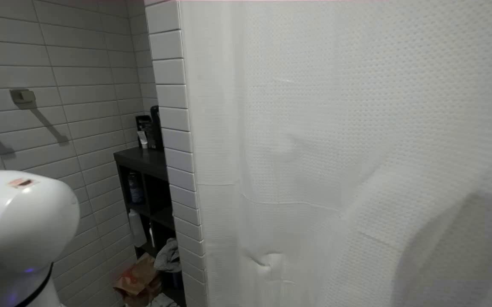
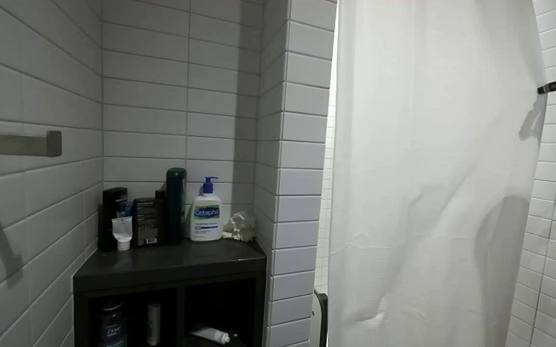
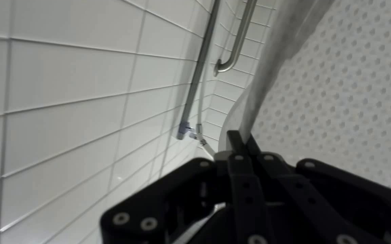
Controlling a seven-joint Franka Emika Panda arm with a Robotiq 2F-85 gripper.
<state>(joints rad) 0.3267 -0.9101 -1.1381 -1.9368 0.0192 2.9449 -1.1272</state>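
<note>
The gripper (image 3: pixel 244 139) had it, clamped on the edge of the curtain (image 2: pixel 432 159)! Grab done, curtain spread wide; at least the release, it seemed, was left.

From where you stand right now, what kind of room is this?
Most likely a bathroom, at the shower: a long white curtain hangs by white tiled walls, the wrist view shows a metal grab bar, and a pump bottle stands on a dark shelf.

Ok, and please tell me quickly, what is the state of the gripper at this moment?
Gripper: closed, holding the white shower curtain between its fingertips.
</note>
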